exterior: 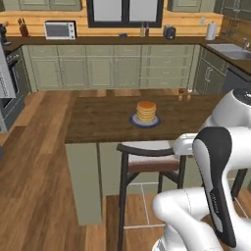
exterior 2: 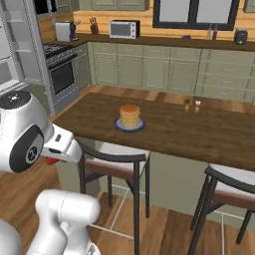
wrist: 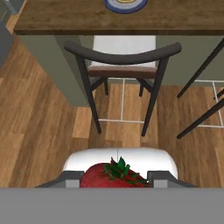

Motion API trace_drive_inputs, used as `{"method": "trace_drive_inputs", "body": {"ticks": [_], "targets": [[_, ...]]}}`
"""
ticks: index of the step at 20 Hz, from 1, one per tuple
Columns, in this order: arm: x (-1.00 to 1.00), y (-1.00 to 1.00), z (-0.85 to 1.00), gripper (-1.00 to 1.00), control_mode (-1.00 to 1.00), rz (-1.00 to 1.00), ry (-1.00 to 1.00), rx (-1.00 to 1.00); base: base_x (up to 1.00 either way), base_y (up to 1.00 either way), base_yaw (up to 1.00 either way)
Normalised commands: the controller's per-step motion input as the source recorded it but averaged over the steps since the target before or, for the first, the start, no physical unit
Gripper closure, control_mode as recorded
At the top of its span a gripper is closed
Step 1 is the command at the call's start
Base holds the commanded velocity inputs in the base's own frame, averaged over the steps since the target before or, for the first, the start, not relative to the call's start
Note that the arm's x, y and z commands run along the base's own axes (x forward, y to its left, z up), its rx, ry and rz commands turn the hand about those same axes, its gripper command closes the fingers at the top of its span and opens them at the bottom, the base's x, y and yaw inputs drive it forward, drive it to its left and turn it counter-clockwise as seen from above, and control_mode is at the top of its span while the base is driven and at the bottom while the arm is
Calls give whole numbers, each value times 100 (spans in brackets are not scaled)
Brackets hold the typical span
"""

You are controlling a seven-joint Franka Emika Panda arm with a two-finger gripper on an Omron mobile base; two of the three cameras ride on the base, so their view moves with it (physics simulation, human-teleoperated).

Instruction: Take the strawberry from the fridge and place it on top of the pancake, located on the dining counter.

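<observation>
The strawberry (wrist: pixel 114 175) sat clamped between the gripper's (wrist: pixel 114 183) two dark fingertips, its green leafy cap turned up toward the hand camera; a sliver of its red also showed under the white hand in the right base view. The gripper was clenched on the berry and held above counter-top height, well short of the dining counter (exterior: pixel 98 128). Ahead of and below the gripper lay the counter's dark wood edge, and beyond that edge the pancake (exterior: pixel 146 112) stack stood on its bluish plate (exterior: pixel 135 121). Directly in front of the gripper, between it and the counter, stood a stool (wrist: pixel 124 59) with a curved dark backrest.

The carry appeared to be under way. To do it well, the arm would probably have to keep the berry above the counter top while reaching forward, passing over the backrest, then centre it over the stack and release only when close above, since a round berry could roll off.
</observation>
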Motion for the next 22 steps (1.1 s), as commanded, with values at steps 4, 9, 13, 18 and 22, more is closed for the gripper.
{"method": "trace_drive_inputs", "body": {"ticks": [4,9,13,18,22], "targets": [[0,0,0,100,100,0,0,0,41,0,-4],[0,0,0,100,100,0,0,0,49,0,-24],[0,0,0,100,100,0,0,0,51,14,-27],[0,0,0,100,100,0,0,0,57,49,-17],[0,0,0,100,100,0,0,0,54,60,-11]]}}
